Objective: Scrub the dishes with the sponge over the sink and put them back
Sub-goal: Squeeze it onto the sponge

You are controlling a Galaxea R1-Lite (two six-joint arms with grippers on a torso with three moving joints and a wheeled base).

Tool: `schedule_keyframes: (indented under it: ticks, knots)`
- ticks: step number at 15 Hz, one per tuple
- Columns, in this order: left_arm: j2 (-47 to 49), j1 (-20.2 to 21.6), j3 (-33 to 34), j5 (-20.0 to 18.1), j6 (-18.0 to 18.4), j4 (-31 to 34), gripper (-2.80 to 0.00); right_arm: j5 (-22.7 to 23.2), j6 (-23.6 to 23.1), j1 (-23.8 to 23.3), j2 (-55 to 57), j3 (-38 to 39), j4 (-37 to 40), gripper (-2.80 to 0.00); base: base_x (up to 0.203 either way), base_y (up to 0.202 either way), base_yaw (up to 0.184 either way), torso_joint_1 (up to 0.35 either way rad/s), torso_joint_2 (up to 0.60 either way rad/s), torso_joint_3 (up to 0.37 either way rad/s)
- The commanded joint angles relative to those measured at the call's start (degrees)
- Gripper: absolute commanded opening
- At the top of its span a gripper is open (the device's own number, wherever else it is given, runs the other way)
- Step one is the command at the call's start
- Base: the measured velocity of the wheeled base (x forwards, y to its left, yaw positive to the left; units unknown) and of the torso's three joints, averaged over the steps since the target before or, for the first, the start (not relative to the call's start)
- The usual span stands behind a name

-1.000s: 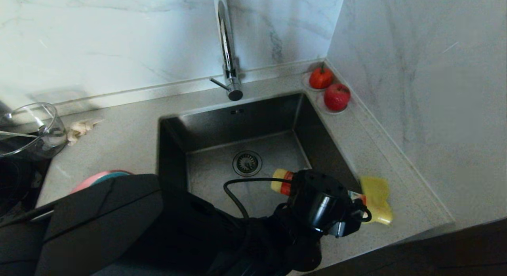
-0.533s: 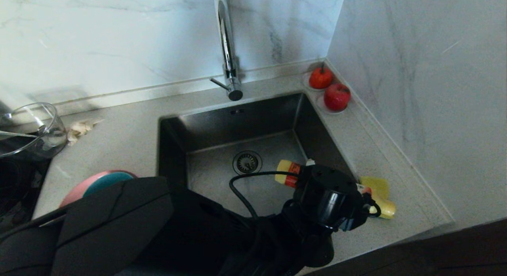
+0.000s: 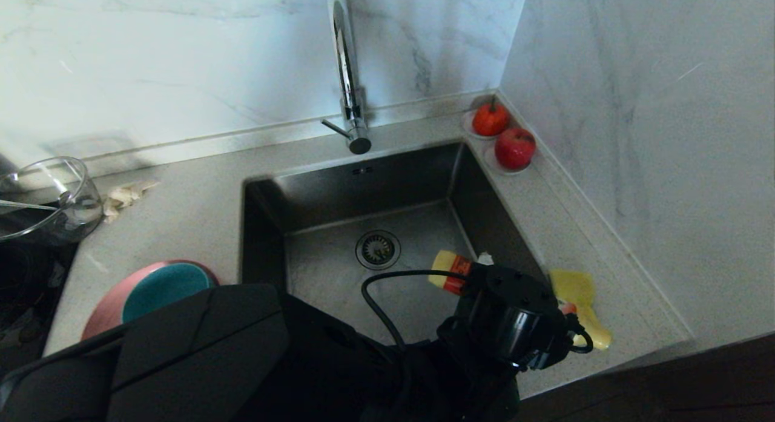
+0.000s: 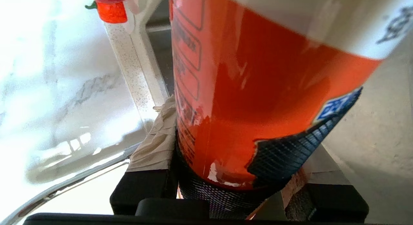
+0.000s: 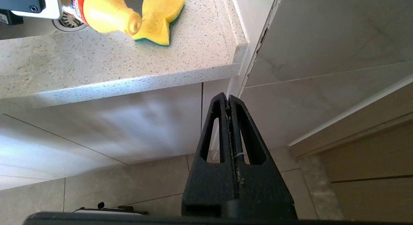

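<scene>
The head camera looks from high above, forward and down, onto the sink (image 3: pixel 375 228) in the middle of the frame, with the tap (image 3: pixel 348 77) at the top centre and the worktop (image 3: pixel 181 210) around it.

The left wrist camera sits very close behind a bottle (image 4: pixel 258 89), which fills about half of the frame; the marble wall, a strip of the worktop (image 4: pixel 135 66) and the red apple and pepper show at the left.

The right wrist camera hangs above the worktop's level, in front of its edge, and faces the cabinet front and the floor (image 5: pixel 96 189).

The head and right wrist views share the sponge (image 3: pixel 575 289) (image 5: pixel 158 18), the bottle (image 3: pixel 451 270) (image 5: pixel 103 12) and the worktop corner.
</scene>
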Motion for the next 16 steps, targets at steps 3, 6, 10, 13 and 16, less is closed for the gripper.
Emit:
schedule_keyframes:
  ticks: [3,6,10,13,16]
  knots:
    - [0.2,0.0,1.3,0.3,4.5,-4.0,-2.80,0.0,0.0,-0.1,0.0,0.0,0.0,-2.80,0.000,0.000,0.000,0.000,0.00,0.000]
    - [1.0,0.0,1.3,0.3,4.7,-4.3,-2.80,0.0,-0.1,0.0,0.0,0.0,0.0,-2.80,0.000,0.000,0.000,0.000,0.00,0.000]
    - [1.7,0.0,1.5,0.2,5.8,-4.3,-2.80,0.0,-0.1,0.0,0.0,0.0,0.0,-2.80,0.000,0.000,0.000,0.000,0.00,0.000]
    - [2.2,-0.2,1.7,0.3,6.0,-5.1,-2.80,0.0,-0.1,0.0,0.0,0.0,0.0,-2.80,0.000,0.000,0.000,0.000,0.00,0.000]
    - [2.4,-0.1,1.0,2.5,6.7,-6.6,-2.80,0.0,0.0,-0.1,0.0,0.0,0.0,-2.80,0.000,0.000,0.000,0.000,0.00,0.000]
